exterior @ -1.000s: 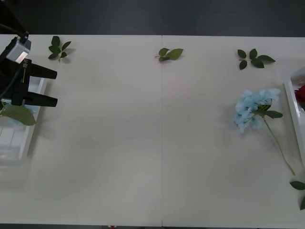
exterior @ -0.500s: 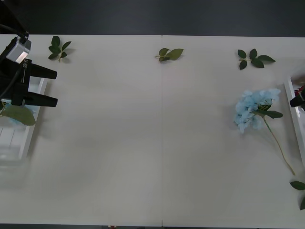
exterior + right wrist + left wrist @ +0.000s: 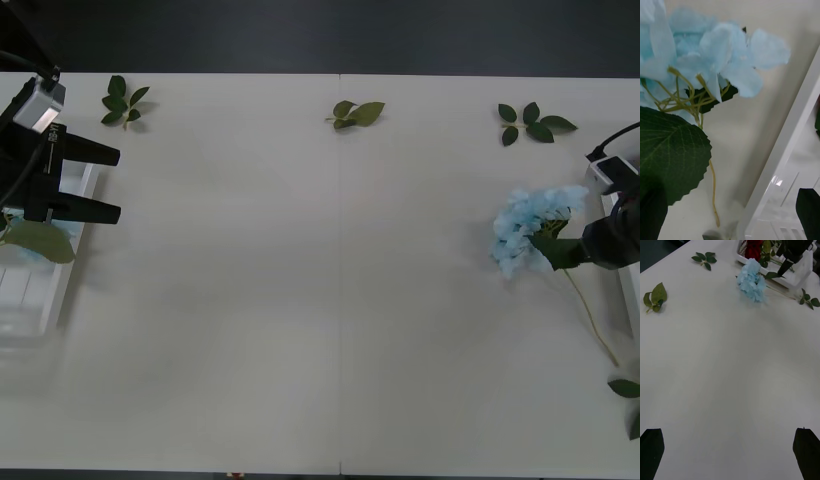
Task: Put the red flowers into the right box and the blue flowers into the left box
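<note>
right hand closing in on the last blue flower on the table

the table (image 3: pixel 300 300) carries one blue flower (image 3: pixel 530 228) near its right edge, stem trailing toward the robot, just beside the right box (image 3: pixel 612 205), where red flowers (image 3: pixel 752 248) already lie; the left box (image 3: pixel 40 290) at the far left shows a blue bloom and a leaf inside. the left hand (image 3: pixel 105 182) hangs over the left box, fingers spread wide and holding nothing. the right hand (image 3: pixel 572 252) sits by the flower's leaf, fingers parted in its wrist view, nothing gripped. risk: closing on the broad leaf (image 3: pixel 670 150) instead of the stem (image 3: pixel 713 187) could let the flower slip or drag against the box wall. no readable writing or labels.
</note>
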### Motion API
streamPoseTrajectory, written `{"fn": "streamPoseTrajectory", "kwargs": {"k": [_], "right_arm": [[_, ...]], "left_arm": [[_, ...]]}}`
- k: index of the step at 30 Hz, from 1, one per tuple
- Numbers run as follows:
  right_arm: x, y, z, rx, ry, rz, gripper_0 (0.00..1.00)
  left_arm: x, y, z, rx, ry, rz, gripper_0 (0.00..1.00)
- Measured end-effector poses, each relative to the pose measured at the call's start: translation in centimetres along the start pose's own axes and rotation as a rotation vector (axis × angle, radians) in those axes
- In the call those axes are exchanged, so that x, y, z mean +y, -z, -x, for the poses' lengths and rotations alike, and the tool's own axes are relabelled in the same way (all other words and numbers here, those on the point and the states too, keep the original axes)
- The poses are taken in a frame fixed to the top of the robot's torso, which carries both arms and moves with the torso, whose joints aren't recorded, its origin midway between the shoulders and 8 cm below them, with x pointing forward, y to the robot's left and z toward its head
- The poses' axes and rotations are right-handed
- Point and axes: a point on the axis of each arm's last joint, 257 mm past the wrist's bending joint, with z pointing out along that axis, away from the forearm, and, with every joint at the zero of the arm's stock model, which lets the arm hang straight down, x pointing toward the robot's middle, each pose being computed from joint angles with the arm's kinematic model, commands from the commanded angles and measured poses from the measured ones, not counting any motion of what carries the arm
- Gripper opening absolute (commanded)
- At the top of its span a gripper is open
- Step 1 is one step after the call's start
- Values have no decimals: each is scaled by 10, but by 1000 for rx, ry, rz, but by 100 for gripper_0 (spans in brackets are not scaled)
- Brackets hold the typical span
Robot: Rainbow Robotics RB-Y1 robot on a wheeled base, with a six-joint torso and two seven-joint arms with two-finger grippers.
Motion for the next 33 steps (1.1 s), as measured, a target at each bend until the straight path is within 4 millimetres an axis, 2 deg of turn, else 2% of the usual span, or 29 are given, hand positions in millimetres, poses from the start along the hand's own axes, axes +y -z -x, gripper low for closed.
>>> {"fn": "streamPoseTrajectory", "kwargs": {"k": [5, 9, 15, 23, 28, 33], "right_arm": [[9, -15, -13, 24, 61, -28, 100], [12, -22, -10, 4, 74, -28, 100], [3, -35, -10, -6, 49, -51, 100], [8, -51, -5, -45, 22, -31, 100], [17, -62, -10, -45, 43, -19, 100], [19, -69, -9, -59, 28, -11, 100]], "left_arm": [[0, 0, 0, 0, 0, 0, 100], [0, 0, 0, 0, 0, 0, 100], [0, 0, 0, 0, 0, 0, 100], [0, 0, 0, 0, 0, 0, 100], [0, 0, 0, 0, 0, 0, 100], [0, 0, 0, 0, 0, 0, 100]]}}
